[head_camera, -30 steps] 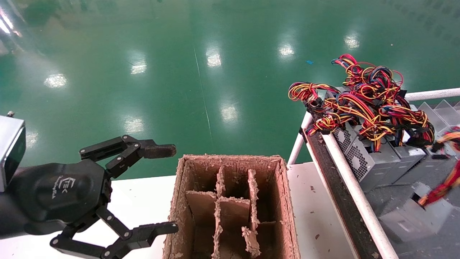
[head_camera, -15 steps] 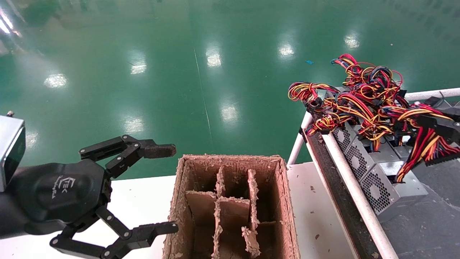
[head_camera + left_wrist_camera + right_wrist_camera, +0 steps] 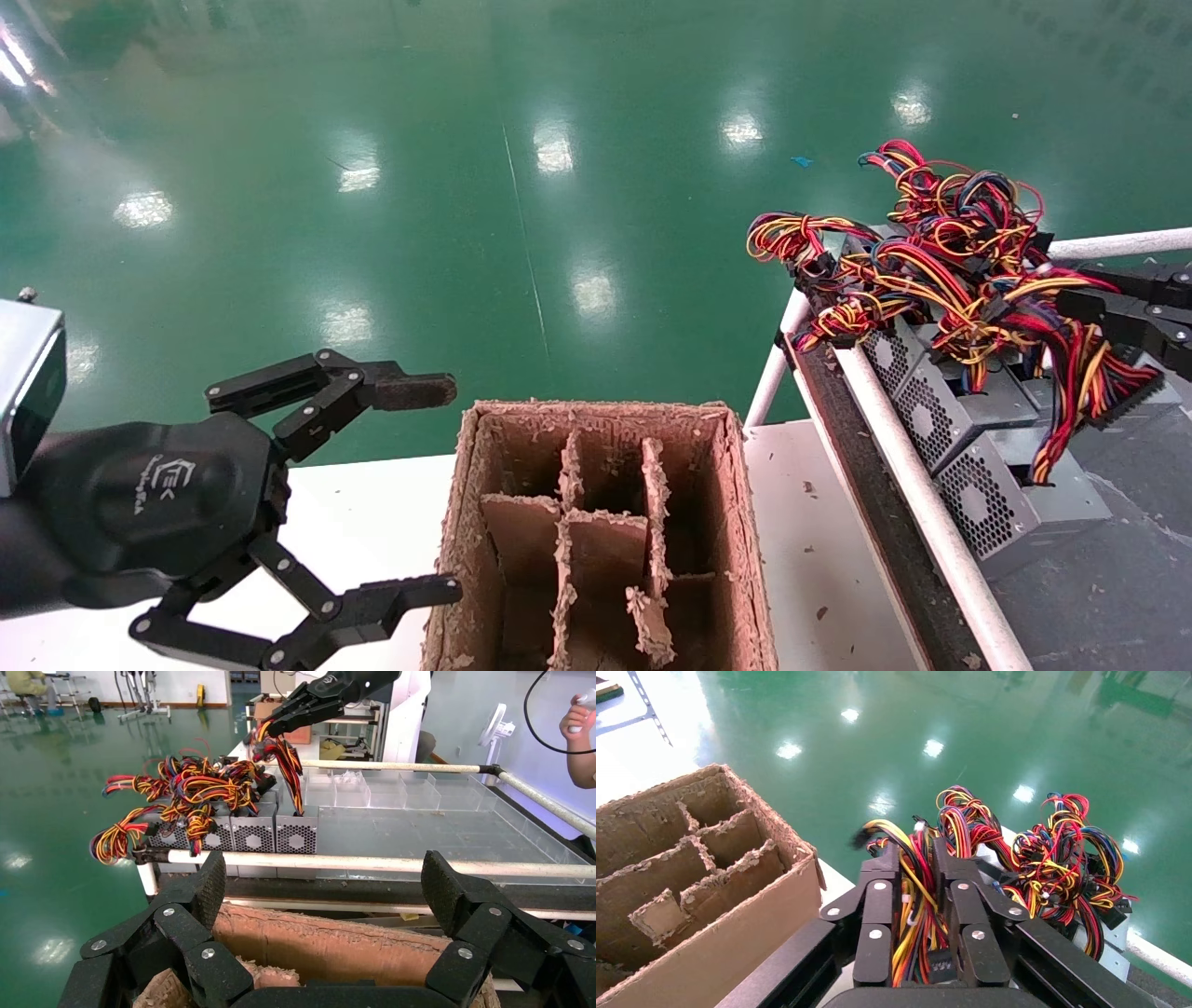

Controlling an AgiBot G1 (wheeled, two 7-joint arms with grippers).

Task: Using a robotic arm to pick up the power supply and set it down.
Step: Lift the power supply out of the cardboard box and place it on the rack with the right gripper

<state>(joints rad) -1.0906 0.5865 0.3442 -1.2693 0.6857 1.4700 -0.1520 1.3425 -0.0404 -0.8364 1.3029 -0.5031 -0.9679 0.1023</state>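
**Wire bundle clamped, box already set down**

Supply (image 3: 1010, 485) lying on the rack tray (image 3: 1117, 578), nearest of a row of grey vented boxes, just inside the white rail (image 3: 917, 494). Its wires (image 3: 1080, 391) pinched in the right claw (image 3: 1117, 321), fingers closed on the bundle, seen plainly in the right wrist view (image 3: 921, 903). Judged as the set-down step: wires about to be let go, box apparently resting on the tray. Next move calling for the right claw to open and let go of the wires.

Other supplies (image 3: 931, 391) touching alongside, their tangled wires (image 3: 941, 252) heaped close by and likely to snag. Divided carton (image 3: 605, 531) on the white counter (image 3: 810, 550) beside the rack. Left claw (image 3: 419, 494) parked over the counter, fingers wide apart, holding nothing.
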